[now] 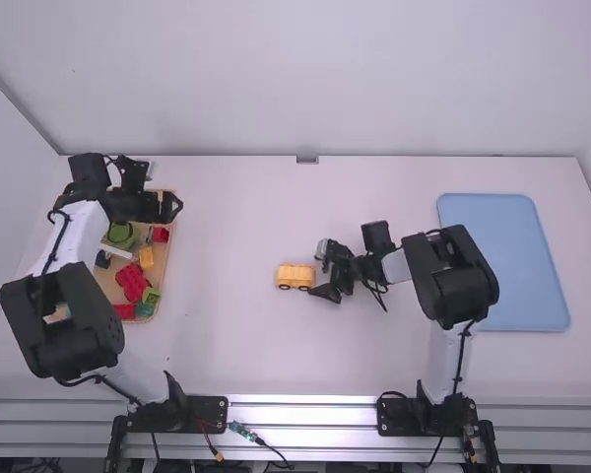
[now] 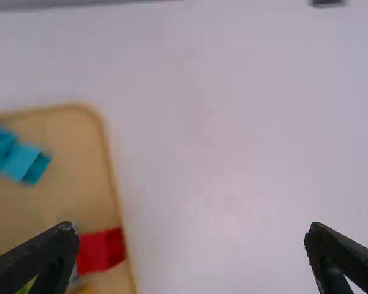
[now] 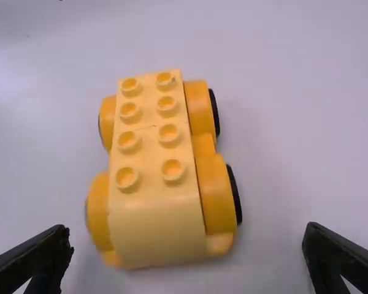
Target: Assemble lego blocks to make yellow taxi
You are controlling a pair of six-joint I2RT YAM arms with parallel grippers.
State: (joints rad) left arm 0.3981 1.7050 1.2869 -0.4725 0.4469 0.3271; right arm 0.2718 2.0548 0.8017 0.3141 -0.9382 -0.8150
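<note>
Yellow taxi [image 1: 296, 277] stands near the right end effector [image 1: 322, 271], fingers apart

No writing to be read anywhere here, folks!
</note>
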